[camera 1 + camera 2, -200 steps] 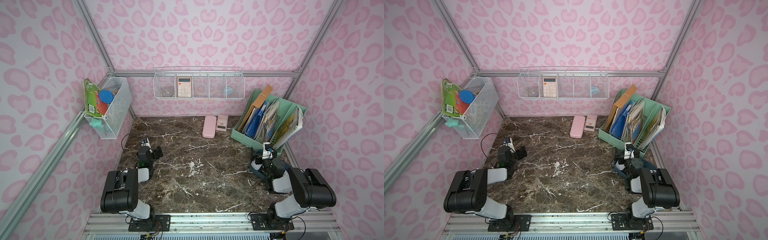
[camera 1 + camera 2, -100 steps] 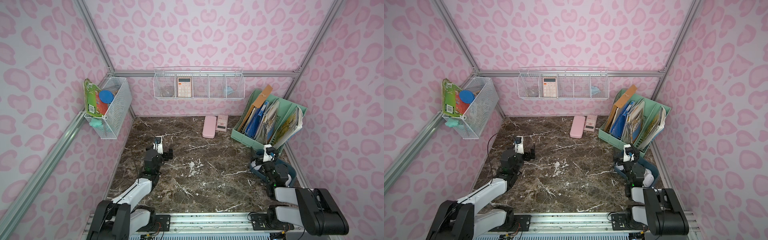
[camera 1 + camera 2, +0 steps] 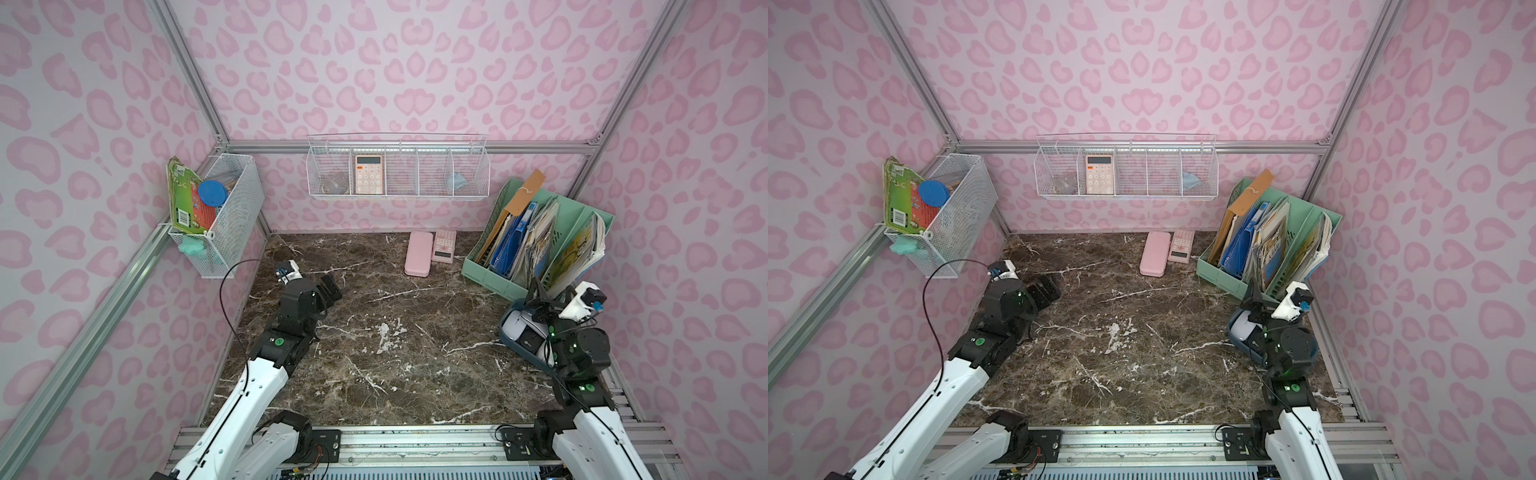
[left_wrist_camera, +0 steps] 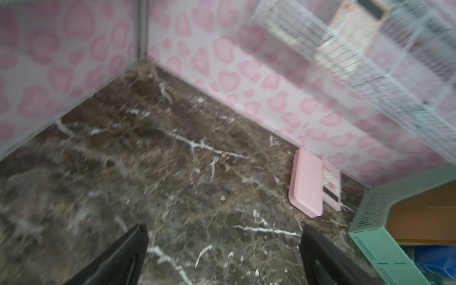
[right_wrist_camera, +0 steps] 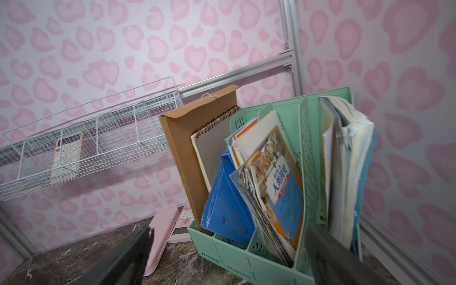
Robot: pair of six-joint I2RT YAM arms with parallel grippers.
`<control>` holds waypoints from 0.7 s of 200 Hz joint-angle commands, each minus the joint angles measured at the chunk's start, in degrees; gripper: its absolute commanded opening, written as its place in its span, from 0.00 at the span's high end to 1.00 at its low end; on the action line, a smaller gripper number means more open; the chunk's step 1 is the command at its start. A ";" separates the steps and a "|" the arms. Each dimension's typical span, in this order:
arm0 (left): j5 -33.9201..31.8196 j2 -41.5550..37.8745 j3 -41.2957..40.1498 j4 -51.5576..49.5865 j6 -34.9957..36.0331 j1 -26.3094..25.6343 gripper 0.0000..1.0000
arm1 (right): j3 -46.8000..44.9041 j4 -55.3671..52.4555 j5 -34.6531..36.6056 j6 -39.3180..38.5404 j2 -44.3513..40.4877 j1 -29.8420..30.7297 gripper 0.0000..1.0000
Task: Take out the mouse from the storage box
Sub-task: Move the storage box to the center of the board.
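Note:
The storage box (image 3: 506,335) (image 3: 1235,337), a shallow dark blue tub, sits on the marble at the right, just in front of the file rack. A white mouse (image 3: 516,322) (image 3: 1243,329) lies at its left end, with a black mouse (image 3: 528,343) beside it; my right arm covers the rest of the tub. My right gripper (image 3: 549,296) (image 3: 1264,300) (image 5: 229,230) hovers open above the box's far end, pointing at the rack, with nothing in it. My left gripper (image 3: 329,290) (image 3: 1043,289) (image 4: 224,229) is open over bare marble at the left.
A mint-green file rack (image 3: 490,271) (image 5: 237,259) full of folders stands behind the box. A pink case (image 3: 417,259) and a pink calculator (image 3: 444,246) lie by the back wall. White wire baskets hang on the back wall (image 3: 399,167) and on the left wall (image 3: 235,216).
Both arms have lifted and drawn back toward the front rail. The left gripper has risen over the marble. The right wrist has risen over the box.

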 commanded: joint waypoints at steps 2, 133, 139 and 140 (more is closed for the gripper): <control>-3.82 0.08 0.82 -18.45 -12.18 0.39 0.01 | 2.59 -15.73 0.84 6.05 -0.56 -2.09 0.01; 24.80 6.68 -2.93 -5.32 0.90 -2.63 0.01 | 5.55 -25.90 -2.15 7.26 22.33 5.61 0.03; 24.72 7.19 -2.89 -5.23 1.06 -3.04 0.01 | 5.73 -25.57 -1.81 7.33 23.36 6.38 0.03; 24.72 7.28 -2.90 -5.21 1.07 -3.17 0.01 | 5.74 -25.53 -1.85 7.39 23.56 6.47 0.03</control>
